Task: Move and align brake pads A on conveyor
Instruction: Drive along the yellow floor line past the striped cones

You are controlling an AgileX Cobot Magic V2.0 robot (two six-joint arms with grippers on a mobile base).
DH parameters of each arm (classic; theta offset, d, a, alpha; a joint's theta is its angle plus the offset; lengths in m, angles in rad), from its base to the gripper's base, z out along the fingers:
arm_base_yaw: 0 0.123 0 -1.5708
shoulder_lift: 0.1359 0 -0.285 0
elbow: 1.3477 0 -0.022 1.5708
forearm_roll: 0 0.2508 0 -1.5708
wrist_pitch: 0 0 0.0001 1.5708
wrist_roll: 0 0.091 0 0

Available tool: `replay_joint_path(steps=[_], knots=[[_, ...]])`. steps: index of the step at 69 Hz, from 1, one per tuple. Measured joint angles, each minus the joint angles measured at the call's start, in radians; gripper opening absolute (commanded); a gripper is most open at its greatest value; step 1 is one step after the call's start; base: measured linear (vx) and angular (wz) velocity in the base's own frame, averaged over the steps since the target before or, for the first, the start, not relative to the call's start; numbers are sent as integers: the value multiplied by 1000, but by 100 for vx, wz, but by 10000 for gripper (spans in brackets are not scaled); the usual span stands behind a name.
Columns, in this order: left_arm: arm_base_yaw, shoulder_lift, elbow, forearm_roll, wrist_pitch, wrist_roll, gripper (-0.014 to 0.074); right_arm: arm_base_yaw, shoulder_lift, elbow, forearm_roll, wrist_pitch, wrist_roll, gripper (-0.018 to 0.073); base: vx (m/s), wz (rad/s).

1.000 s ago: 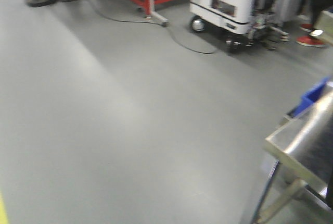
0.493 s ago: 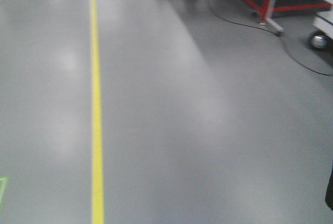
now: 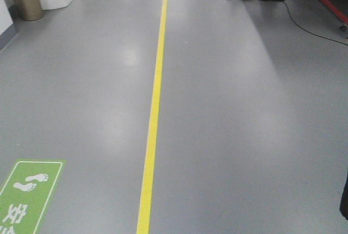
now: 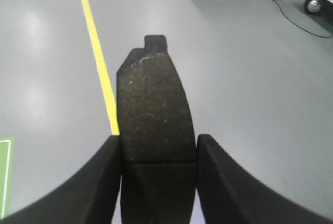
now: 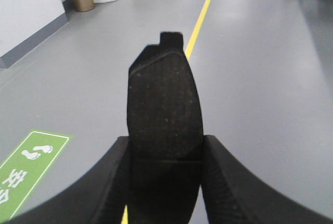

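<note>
One brake pad [image 4: 153, 99] pinched in the left gripper [image 4: 158, 140], second brake pad [image 5: 164, 99] in the right gripper [image 5: 165, 139], lower ends hidden.

Yellow line [image 3: 155, 114] shifted right, green sign [image 3: 24, 196] appeared

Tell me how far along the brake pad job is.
Done: left gripper shut on a brake pad, right gripper on a second brake pad. In hand: both held over grey floor with a yellow line. Left: no conveyor in view, so placing and aligning remain.
</note>
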Motion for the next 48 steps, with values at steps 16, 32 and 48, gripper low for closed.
replay_joint_path(steps=[16,32,48], knots=[[0,0,0,-1,0,0,-6,0,0,0,0,0,0,-4,16,26],[1,-1,0,-1,1,0,-6,0,0,0,0,0,0,-4,28,9],[1,-1,0,-1,1,0,-6,0,0,0,0,0,0,-4,44,-14]])
